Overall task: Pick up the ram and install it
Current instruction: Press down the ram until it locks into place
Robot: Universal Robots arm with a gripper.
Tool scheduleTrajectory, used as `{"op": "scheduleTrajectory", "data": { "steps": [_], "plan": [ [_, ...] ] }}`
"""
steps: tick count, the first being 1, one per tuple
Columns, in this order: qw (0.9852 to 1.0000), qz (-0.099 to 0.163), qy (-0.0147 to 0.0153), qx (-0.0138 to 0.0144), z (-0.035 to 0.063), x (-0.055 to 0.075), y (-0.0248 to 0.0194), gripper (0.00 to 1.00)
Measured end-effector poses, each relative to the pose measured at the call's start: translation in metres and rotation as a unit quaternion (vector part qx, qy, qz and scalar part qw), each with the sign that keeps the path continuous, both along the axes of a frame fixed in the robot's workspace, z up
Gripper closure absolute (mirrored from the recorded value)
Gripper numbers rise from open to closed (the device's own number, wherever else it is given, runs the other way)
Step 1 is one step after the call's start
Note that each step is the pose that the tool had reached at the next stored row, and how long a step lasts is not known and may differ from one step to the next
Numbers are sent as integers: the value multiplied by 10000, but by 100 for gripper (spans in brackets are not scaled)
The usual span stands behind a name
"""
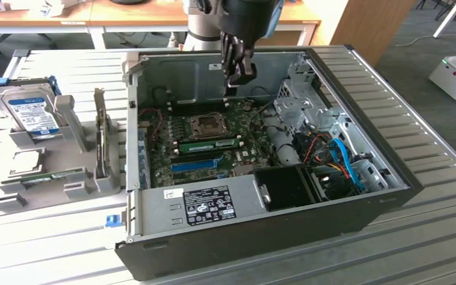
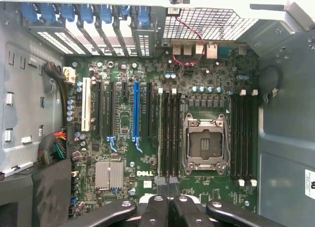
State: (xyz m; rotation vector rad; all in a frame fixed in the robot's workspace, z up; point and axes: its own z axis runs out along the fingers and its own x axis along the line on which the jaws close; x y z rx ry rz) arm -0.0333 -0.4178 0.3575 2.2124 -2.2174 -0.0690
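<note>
A long green ram stick [image 1: 209,144] sits on the motherboard [image 1: 212,154] inside the open computer case, between the CPU socket [image 1: 209,124] and the blue slot [image 1: 194,164]. In the wrist view it is a thin pale edge [image 2: 160,133] beside the black memory slots [image 2: 172,133]. My gripper [image 1: 237,83] hangs above the far part of the board, apart from the stick. Its fingers [image 2: 158,183] are shut together over one end of the memory slots, with nothing between them. A second green stick [image 1: 47,177] lies in a grey holder at the exterior view's left, outside the case.
The case walls [image 1: 323,77] surround the board, with a drive cage, fan and cables on the exterior view's right. Outside the case at the left, a hard drive [image 1: 31,111] and a dark upright card [image 1: 100,133] stand in grey holders. The table is slatted metal.
</note>
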Motion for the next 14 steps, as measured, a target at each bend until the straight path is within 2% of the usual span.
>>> {"op": "scheduleTrajectory", "data": {
  "steps": [14],
  "plan": [
    [10000, -9, 1, 0, 0, 202, 0, 89]
  ]
}}
